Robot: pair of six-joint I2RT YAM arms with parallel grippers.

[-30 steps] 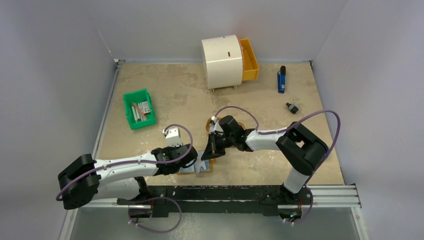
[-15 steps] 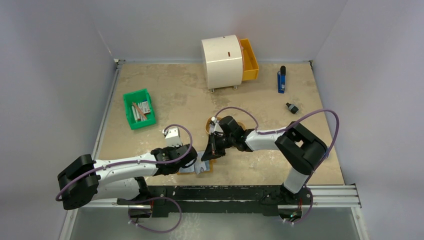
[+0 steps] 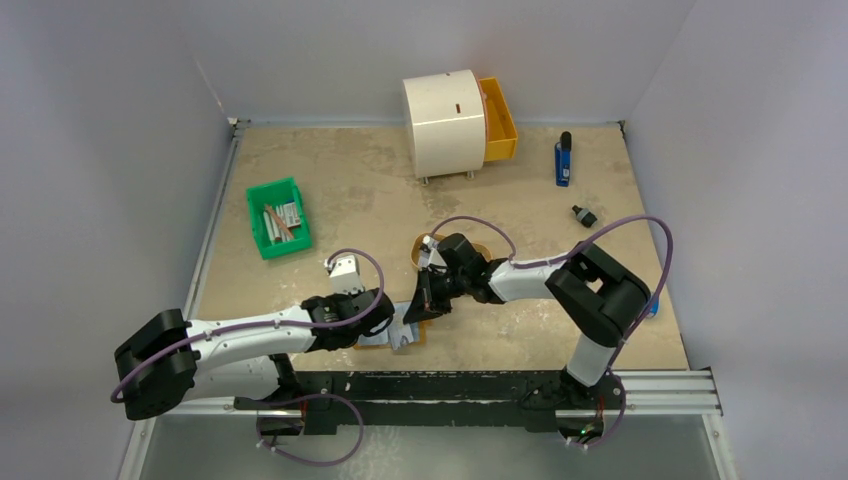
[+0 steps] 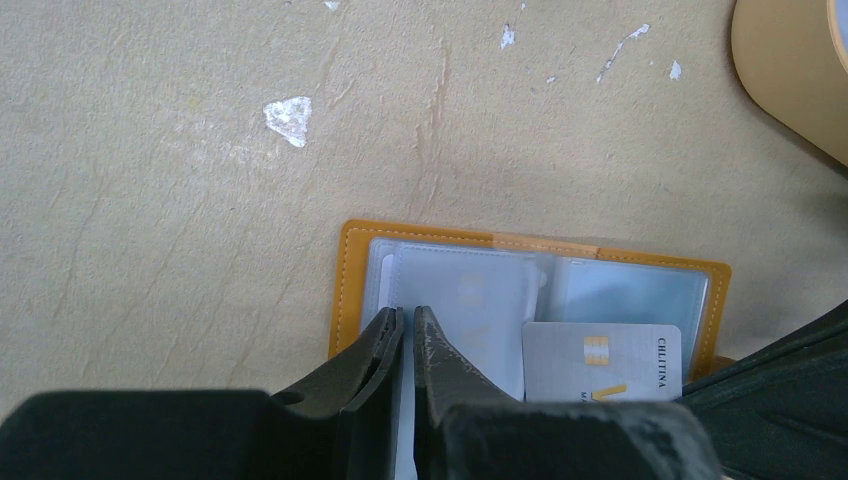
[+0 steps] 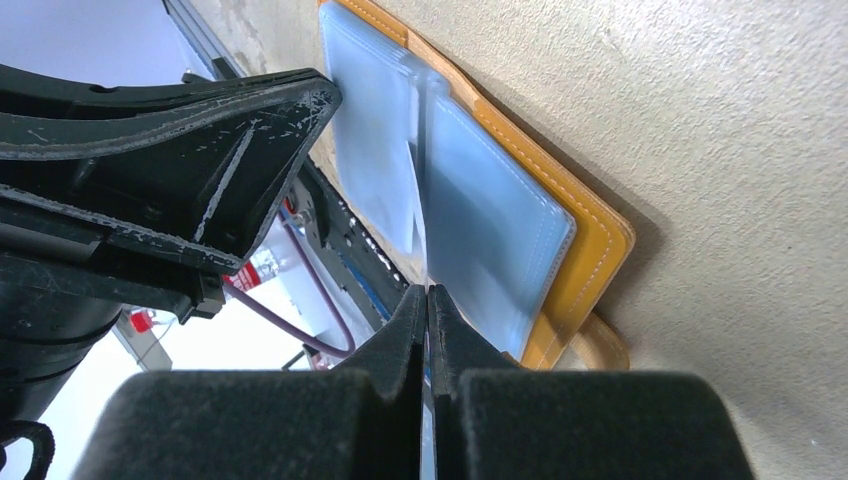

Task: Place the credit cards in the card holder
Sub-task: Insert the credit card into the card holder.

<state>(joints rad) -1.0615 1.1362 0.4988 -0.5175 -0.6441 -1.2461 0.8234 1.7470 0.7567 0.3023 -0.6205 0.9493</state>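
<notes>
The card holder (image 4: 345, 290) lies open on the table near the front edge (image 3: 415, 340), its orange cover lined with clear sleeves (image 5: 590, 250). My left gripper (image 4: 408, 315) is shut on the edge of a clear sleeve on the holder's left half. A grey credit card (image 4: 620, 360) with a gold chip lies over the right half, its lower part hidden. My right gripper (image 5: 428, 292) is shut on a thin pale sheet seen edge-on, apparently this card, at the holder's near edge. Both grippers meet over the holder (image 3: 410, 318).
A tan oval tray (image 4: 790, 70) lies just beyond the holder, under the right arm. A green bin (image 3: 278, 217) with sticks stands at the left. A white cabinet (image 3: 443, 122) with an orange drawer (image 3: 498, 120) stands at the back, and a blue object (image 3: 563, 160) at the back right.
The right arm's elbow has crept slightly left, its gripper still at the card holder. The left arm and the holder stay where they were.
</notes>
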